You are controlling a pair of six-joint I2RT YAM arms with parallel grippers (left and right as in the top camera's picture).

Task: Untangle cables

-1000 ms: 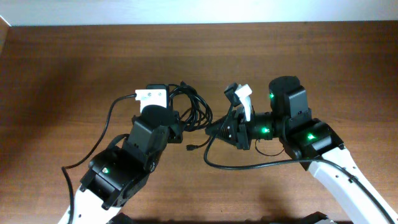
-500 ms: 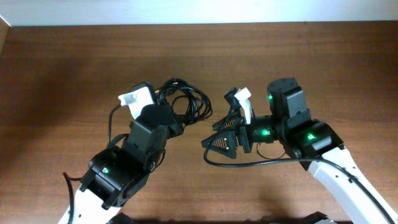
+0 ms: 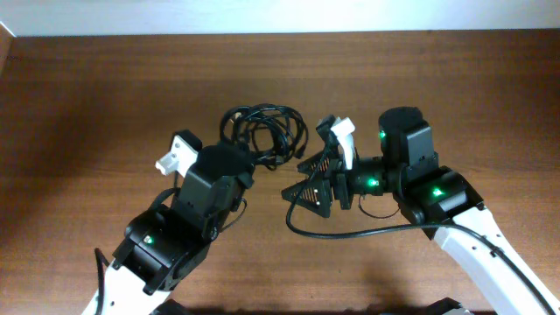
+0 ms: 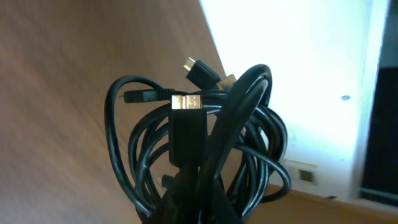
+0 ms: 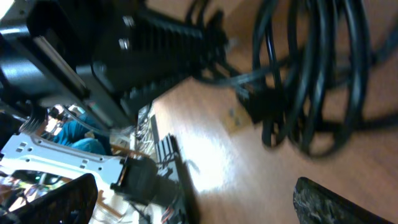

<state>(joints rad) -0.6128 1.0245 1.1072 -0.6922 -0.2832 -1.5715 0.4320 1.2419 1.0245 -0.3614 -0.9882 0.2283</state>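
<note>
Black cables (image 3: pixel 262 131) clamped in left pincer (image 3: pixel 248 163); right pincer (image 3: pixel 308 180) gapes beside.

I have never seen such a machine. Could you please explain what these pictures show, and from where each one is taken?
These are two robot arms at a wooden table. The overhead picture looks down from above: the left arm is at lower left, the right arm at lower right. The other two pictures come from small cameras on the wrists, each looking along its own gripper. The left gripper is shut on a tangled bundle of thin black cables; its wrist view shows them close up. The right gripper stands open beside the bundle and holds nothing. The thicker cord belongs to the robot.
</note>
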